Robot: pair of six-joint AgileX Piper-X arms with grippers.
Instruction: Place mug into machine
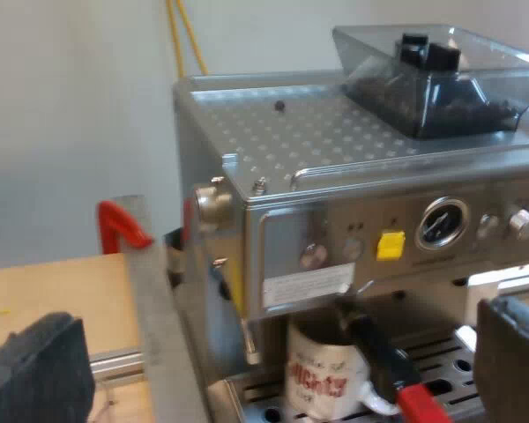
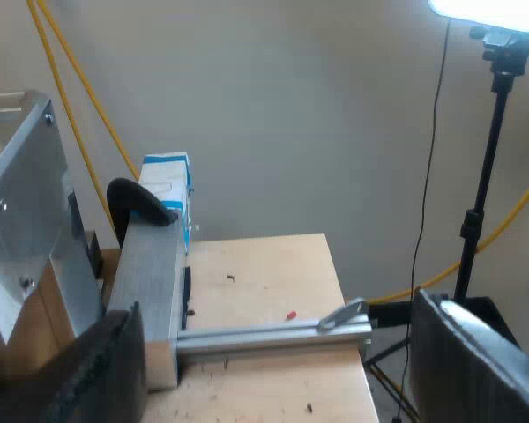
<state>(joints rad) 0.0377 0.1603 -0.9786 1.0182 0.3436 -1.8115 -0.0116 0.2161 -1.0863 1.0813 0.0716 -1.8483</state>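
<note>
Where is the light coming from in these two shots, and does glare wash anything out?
Right wrist view: a studio lamp on a black stand burns out to white. Left wrist view: the espresso machine has an evenly lit steel top, a white glare patch sits under its front panel, and the bean hopper looks dark.

White mug (image 1: pixel 322 383) with red lettering, silver machine (image 1: pixel 291 132) with dotted top, yellow tag (image 1: pixel 390 245), red-ended dark handle (image 1: pixel 383 357).

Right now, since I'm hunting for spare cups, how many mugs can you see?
1. The mug stands on the drip tray at the espresso machine front, close by the holder's dark handle. More could be hidden behind the machine.
</note>
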